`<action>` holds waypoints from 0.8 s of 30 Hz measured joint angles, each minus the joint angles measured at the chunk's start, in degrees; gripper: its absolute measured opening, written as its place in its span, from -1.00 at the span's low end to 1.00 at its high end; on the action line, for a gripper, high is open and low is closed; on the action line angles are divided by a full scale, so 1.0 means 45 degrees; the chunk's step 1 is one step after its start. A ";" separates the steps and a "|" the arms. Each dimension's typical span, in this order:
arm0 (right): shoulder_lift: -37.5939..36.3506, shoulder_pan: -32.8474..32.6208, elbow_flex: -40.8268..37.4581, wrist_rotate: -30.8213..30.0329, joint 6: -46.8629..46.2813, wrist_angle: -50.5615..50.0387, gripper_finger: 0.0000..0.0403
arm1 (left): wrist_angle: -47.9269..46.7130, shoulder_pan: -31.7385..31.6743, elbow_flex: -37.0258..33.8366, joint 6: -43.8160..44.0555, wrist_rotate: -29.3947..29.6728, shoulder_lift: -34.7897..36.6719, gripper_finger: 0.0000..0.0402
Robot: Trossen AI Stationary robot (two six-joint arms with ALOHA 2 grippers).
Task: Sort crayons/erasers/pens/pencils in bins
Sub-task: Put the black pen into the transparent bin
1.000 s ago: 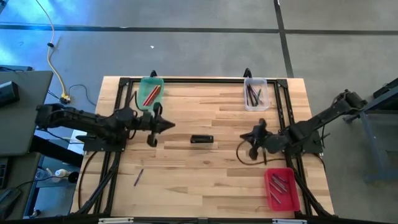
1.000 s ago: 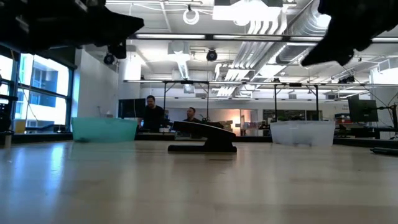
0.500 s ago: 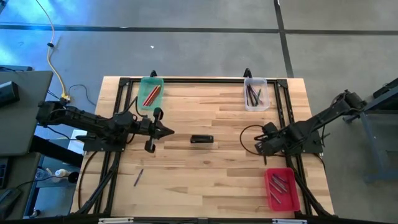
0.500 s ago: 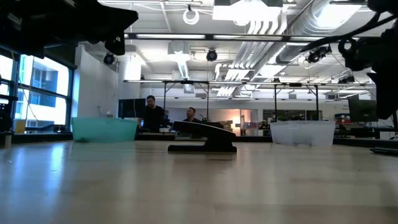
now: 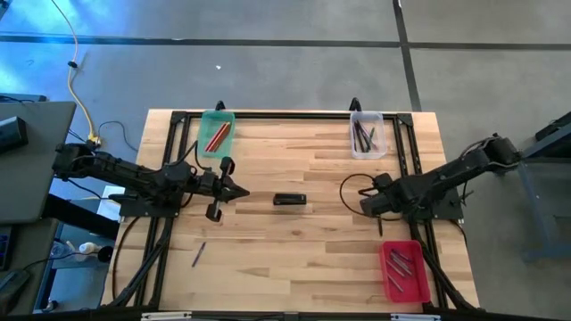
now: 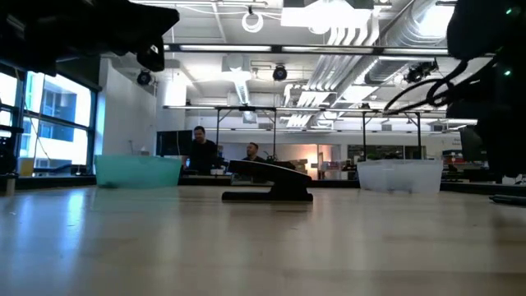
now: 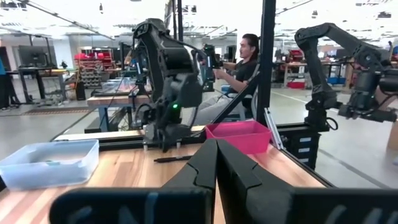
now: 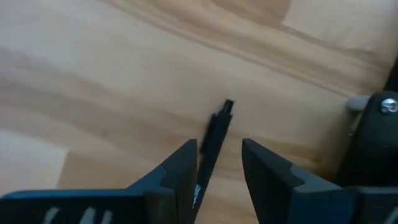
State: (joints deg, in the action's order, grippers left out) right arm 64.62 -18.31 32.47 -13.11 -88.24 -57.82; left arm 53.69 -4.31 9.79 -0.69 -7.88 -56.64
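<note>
Pen (image 8: 217,132), slim and black with a small square tip, lies on the pale wood table (image 8: 93,81) near its right edge, between the right gripper's (image 8: 219,163) parted fingers. Left gripper (image 7: 216,163), jaws together, hovers over the table's left half.

Open wood surrounds the right gripper (image 8: 217,163), parted fingers flanking a dark pen (image 8: 214,134) lying flat; the red bin (image 5: 403,269) sits nearby beside it, the black block (image 5: 289,199) well ahead toward the shut left gripper (image 5: 243,189).
</note>
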 joint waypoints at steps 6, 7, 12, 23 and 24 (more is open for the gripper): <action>0.0922 0.1270 0.0000 0.0516 0.0563 0.0128 -0.40 | 0.0000 0.0233 0.0001 0.0005 0.0004 0.0000 -1.00; 0.1030 0.1446 0.0000 0.0637 0.0729 0.0195 -0.40 | 0.0000 0.0267 0.0002 0.0005 0.0009 0.0000 -1.00; 0.1287 0.2152 0.0000 0.0915 0.1389 0.1037 -0.40 | 0.0000 0.0409 0.0000 0.0005 0.0010 0.0000 -1.00; 0.2105 0.2745 -0.0805 0.1877 0.1864 0.2345 -0.40 | 0.0010 0.0412 0.0002 0.0107 0.0044 0.0000 -1.00; 0.2086 0.2745 -0.0892 0.1877 0.1901 0.2480 -0.40 | 0.0010 0.0412 0.0002 0.0107 0.0039 0.0000 -1.00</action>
State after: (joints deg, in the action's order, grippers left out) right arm 74.01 -5.96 28.45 -4.67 -79.69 -46.66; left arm 53.74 -2.46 9.80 -0.21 -7.70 -56.64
